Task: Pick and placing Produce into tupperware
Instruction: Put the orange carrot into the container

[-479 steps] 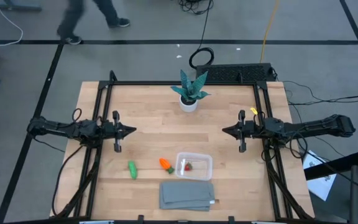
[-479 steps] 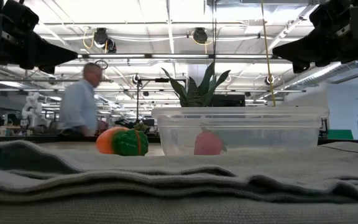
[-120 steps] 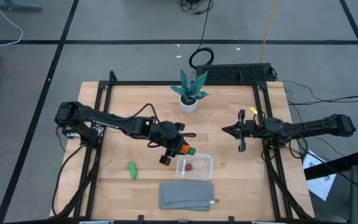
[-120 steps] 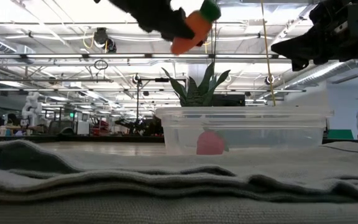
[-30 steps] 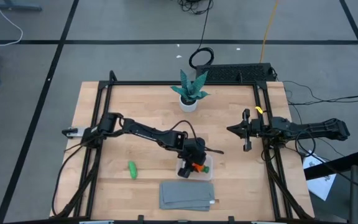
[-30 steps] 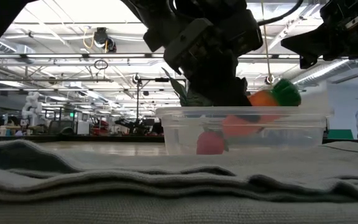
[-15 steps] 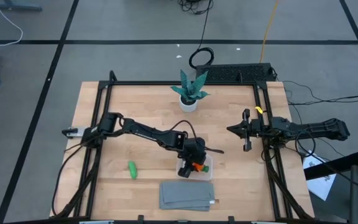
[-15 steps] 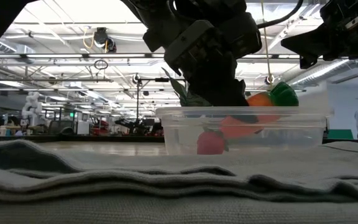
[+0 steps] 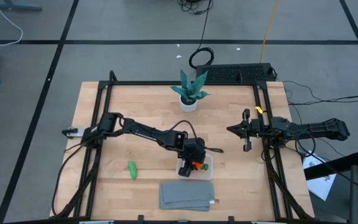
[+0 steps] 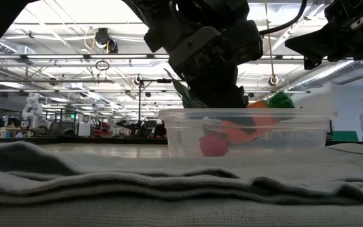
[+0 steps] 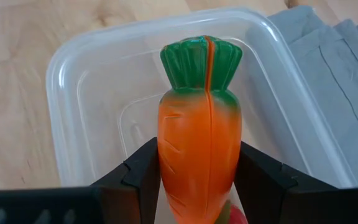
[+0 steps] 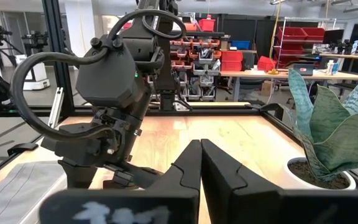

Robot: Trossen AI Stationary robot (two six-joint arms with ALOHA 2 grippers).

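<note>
My left gripper (image 9: pixel 192 164) reaches over the clear tupperware (image 9: pixel 209 163) and is shut on the orange carrot (image 11: pixel 199 149), whose green top (image 11: pixel 201 61) points away from the wrist. In the low view the carrot (image 10: pixel 257 123) slants down into the box beside the red berry (image 10: pixel 213 145), which lies on the box's floor. The green piece (image 9: pixel 132 168) lies on the table left of the box. My right gripper (image 12: pixel 201 163) waits shut above the table's right side. My left gripper pinches the carrot's orange body (image 11: pixel 166 163) between its two fingers (image 11: pixel 143 168), one on each side, toward the pointed end. The fingers slant down from the table's left and lie along the carrot. The carrot is tilted, its green top (image 10: pixel 282 99) just above the box's rim.
A folded grey cloth (image 9: pixel 187 196) lies just in front of the box, near the table's front edge. A teal plant in a white pot (image 9: pixel 190 92) stands at the far middle. People show in the room behind the table.
My left gripper has moved from the table's left side to over the box, come down and turned. The carrot, which lay on the table beside the box, has been picked up and carried over the box.
</note>
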